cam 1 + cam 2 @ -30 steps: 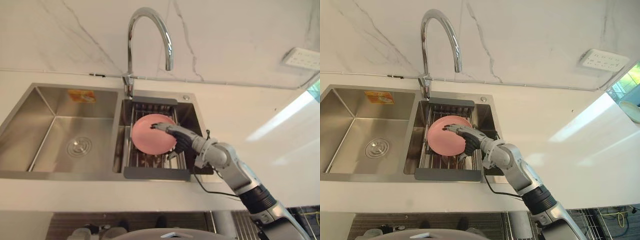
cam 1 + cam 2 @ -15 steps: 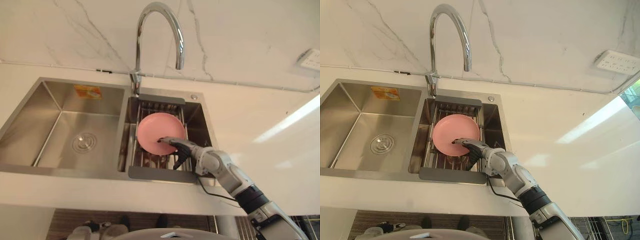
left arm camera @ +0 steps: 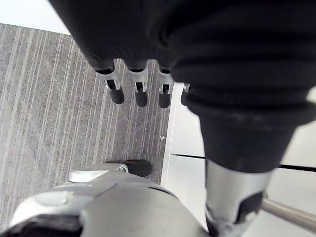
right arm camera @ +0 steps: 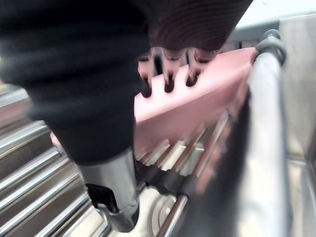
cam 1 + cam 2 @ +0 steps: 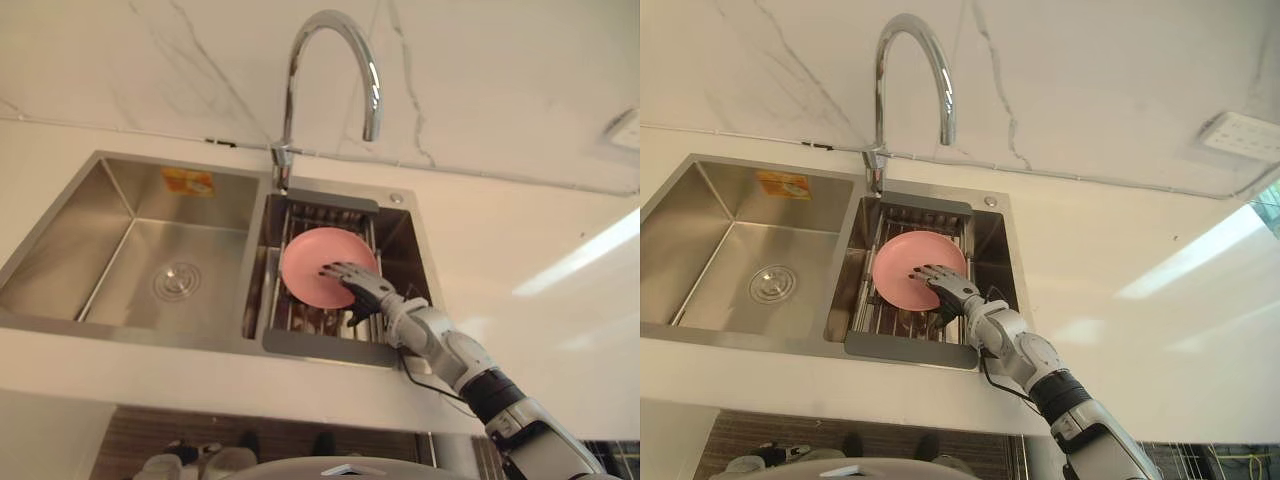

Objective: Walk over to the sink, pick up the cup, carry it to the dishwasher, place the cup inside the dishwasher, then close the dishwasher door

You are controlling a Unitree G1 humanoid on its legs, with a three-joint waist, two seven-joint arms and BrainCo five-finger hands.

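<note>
The left hand hangs low by the robot's side, its fingers straight and slack with nothing in them, over grey ribbed flooring. At the front of the white countertop is a brushed-steel double sink. Its left basin is bare metal with a round ridged drain and an orange sticker on the back wall.

The right basin holds a rack of thin steel rods with grey bars across its ends. Leaning in this rack is what there is to pick up: a smooth, round pink dish, more plate than cup, tilted up on its edge.

The right hand reaches into the rack, with its fingers spread and straight over the dish's face. The thumb is below the rim, and I can't quite tell whether it touches. The rack's rods and side rail crowd close around the hand.

Behind it a polished gooseneck faucet arches above the basin. Beyond is veined white marble, with a wall socket off to the right.
</note>
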